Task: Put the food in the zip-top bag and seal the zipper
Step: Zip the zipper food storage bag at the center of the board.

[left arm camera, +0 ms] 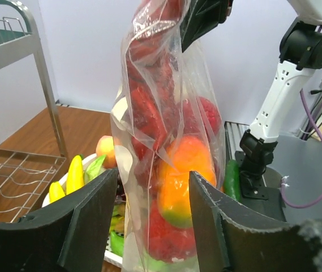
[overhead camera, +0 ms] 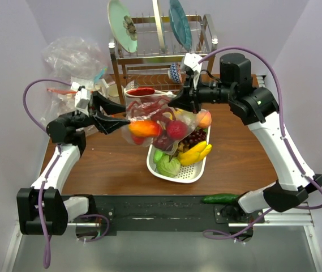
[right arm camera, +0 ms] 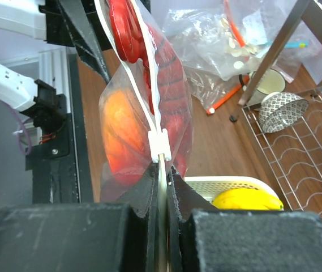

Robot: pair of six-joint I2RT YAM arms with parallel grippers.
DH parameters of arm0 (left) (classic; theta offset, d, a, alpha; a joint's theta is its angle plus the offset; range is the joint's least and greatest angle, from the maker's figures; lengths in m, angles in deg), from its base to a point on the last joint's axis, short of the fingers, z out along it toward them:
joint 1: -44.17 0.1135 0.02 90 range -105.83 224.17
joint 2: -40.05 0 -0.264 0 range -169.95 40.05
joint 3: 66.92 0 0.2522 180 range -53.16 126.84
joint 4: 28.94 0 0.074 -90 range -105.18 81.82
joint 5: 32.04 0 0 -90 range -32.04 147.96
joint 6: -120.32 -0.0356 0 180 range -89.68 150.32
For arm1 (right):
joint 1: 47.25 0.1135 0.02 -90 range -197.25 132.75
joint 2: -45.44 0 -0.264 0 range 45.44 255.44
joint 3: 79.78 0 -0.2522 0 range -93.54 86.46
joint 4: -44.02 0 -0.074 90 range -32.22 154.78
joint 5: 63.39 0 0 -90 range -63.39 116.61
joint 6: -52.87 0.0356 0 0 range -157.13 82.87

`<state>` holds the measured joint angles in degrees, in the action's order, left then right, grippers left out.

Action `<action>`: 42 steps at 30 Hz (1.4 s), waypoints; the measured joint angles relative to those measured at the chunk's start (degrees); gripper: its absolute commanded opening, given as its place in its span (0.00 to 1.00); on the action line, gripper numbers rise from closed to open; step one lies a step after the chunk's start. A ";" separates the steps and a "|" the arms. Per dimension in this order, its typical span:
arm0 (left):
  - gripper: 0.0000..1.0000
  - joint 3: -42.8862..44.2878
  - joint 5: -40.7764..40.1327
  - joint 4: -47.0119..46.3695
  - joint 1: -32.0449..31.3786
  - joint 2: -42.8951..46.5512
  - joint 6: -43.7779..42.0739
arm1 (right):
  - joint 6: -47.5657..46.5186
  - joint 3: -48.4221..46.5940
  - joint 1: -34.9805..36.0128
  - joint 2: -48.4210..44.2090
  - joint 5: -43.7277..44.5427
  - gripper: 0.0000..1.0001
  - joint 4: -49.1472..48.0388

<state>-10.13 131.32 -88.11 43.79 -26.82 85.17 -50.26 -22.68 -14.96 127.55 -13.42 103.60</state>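
The zip-top bag (overhead camera: 155,116) hangs in the air in the middle of the scene, over the far end of the white tray (overhead camera: 197,170). It is fat with food, with an orange mango (overhead camera: 144,128) on the left and a red apple (overhead camera: 176,130) beside it. The right end effector (right arm camera: 159,167) has its fingers pressed tight together on the zipper (right arm camera: 148,113), right by a little white slider (right arm camera: 159,141). That one pinch seems to carry the whole bag. The left end effector (left arm camera: 153,177) is spread wide with the bag in the gap, and I cannot tell if either finger touches the plastic. So the big worry is weight. The bag looks heavy and slippery, and the thin strip could slide out of the right pinch. Then the bag would drop on the tray and the bananas (overhead camera: 196,152), and food could roll onto the worktop (overhead camera: 110,164). I cannot tell if the mouth is shut all the way. If it is open, a tilt or a swing could let food fall out. If the right side pulls along the zipper while the left grabs nothing, the bag would just swing along and not close. If the left closes on the fat part, it could squash the mango and miss the strip. A peach (overhead camera: 204,119) looks to lie at the far end of the tray, maybe outside the bag, so it might get left behind.
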 measured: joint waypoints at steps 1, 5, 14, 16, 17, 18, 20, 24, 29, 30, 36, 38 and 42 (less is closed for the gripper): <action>0.59 0.09 0.04 -0.17 0.00 -0.02 0.59 | 0.00 0.20 0.00 -0.07 -0.33 0.00 -0.02; 0.60 0.83 0.46 -0.61 0.00 -0.02 2.67 | -0.04 1.40 -0.02 -0.15 -1.64 0.00 -0.35; 0.58 2.86 0.76 -1.20 0.00 -0.02 4.70 | -0.44 4.44 -0.07 -0.44 -2.91 0.00 -0.35; 0.52 3.41 0.74 -1.20 0.00 -0.02 4.76 | -0.46 4.63 -0.07 -0.44 -3.15 0.00 -0.39; 0.51 3.65 0.72 -1.20 0.00 -0.02 4.79 | -0.46 4.63 -0.07 -0.44 -3.26 0.00 -0.42; 0.50 3.85 0.72 -1.22 0.00 -0.02 4.83 | -0.46 4.63 -0.07 -0.44 -3.32 0.00 -0.42; 0.46 4.33 0.74 -1.33 0.00 -0.11 5.07 | -0.46 4.66 -0.07 -0.44 -3.56 0.00 -0.42; 0.46 5.16 0.74 -1.42 0.00 -0.52 5.62 | -0.46 4.68 -0.07 -0.44 -4.11 0.00 -0.42; 0.51 5.42 0.74 -1.42 0.00 -0.79 5.64 | -0.46 4.96 -0.07 -0.44 -4.55 0.00 -0.42; 0.52 5.42 0.72 -1.44 0.00 -0.79 5.66 | -0.46 5.09 -0.07 -0.44 -4.55 0.00 -0.39; 0.52 6.21 0.28 -1.55 1.84 -0.79 5.64 | -0.46 5.60 -0.07 -0.44 -4.55 0.00 -0.37; 0.52 7.13 0.15 -1.57 1.92 -0.79 5.62 | -0.46 5.86 -0.07 -0.44 -4.55 0.00 -0.39; 0.51 8.68 -0.11 -1.60 1.92 -0.76 5.64 | -0.46 6.80 -0.07 -0.44 -4.55 0.00 -0.31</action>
<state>-1.45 131.21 -89.70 45.71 -27.58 90.81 -50.71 -15.88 -15.02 127.11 -17.96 103.30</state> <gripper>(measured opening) 0.515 0.044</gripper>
